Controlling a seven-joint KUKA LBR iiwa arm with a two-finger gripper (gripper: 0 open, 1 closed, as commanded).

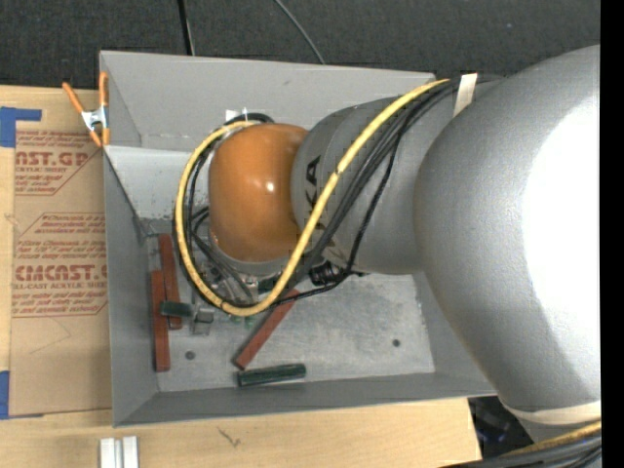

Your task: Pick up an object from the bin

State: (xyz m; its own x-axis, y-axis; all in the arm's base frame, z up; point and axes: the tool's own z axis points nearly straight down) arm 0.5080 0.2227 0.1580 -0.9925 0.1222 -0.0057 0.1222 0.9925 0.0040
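The arm (pixel 507 213) reaches across the grey bin (pixel 292 76). Its orange wrist cover (pixel 253 193) hides the jaws, so I cannot tell whether they are apart or together. Nearest, toward seven o'clock, lies a slanted reddish-brown stick (pixel 262 338), likely light and stiff and best taken mid-length. A dark green pen-like piece (pixel 271 375) lies at six.

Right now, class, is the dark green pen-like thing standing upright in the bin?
No, the dark green pen-like thing lies flat on the floor of the bin, beside its lower wall.
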